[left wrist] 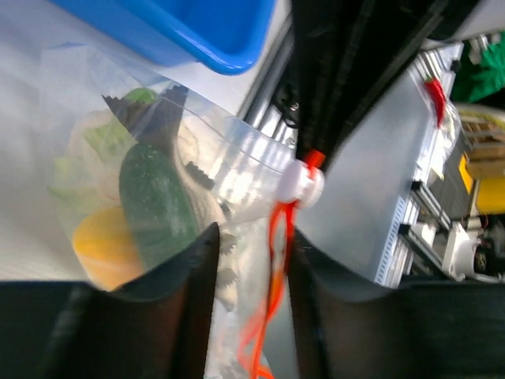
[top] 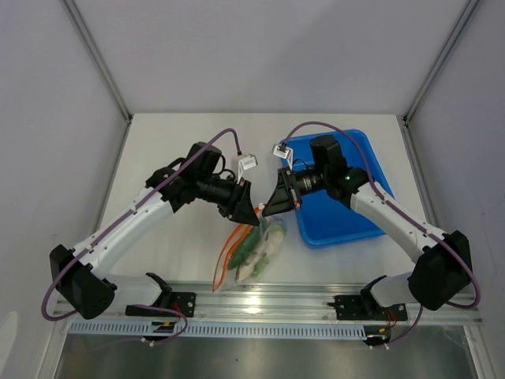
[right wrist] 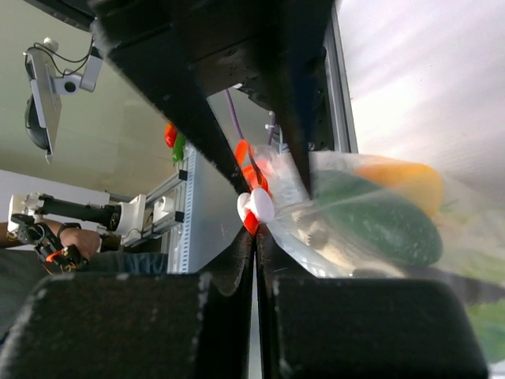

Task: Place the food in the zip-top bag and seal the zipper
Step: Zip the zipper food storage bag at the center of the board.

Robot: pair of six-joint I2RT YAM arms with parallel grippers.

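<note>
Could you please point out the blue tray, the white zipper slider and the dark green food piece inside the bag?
blue tray (top: 359,221): top external view, bare floor near its front edge.
white zipper slider (left wrist: 304,185): left wrist view, its rounded body.
dark green food piece (right wrist: 379,221): right wrist view, middle of its side, seen through the plastic.

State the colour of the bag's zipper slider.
White slider on an orange-red strip; clearest in the left wrist view.

clear crinkly glossy plastic zip-top bag (top: 260,249); smooth glossy blue plastic tray (top: 347,217); matt white table (top: 173,158).
</note>
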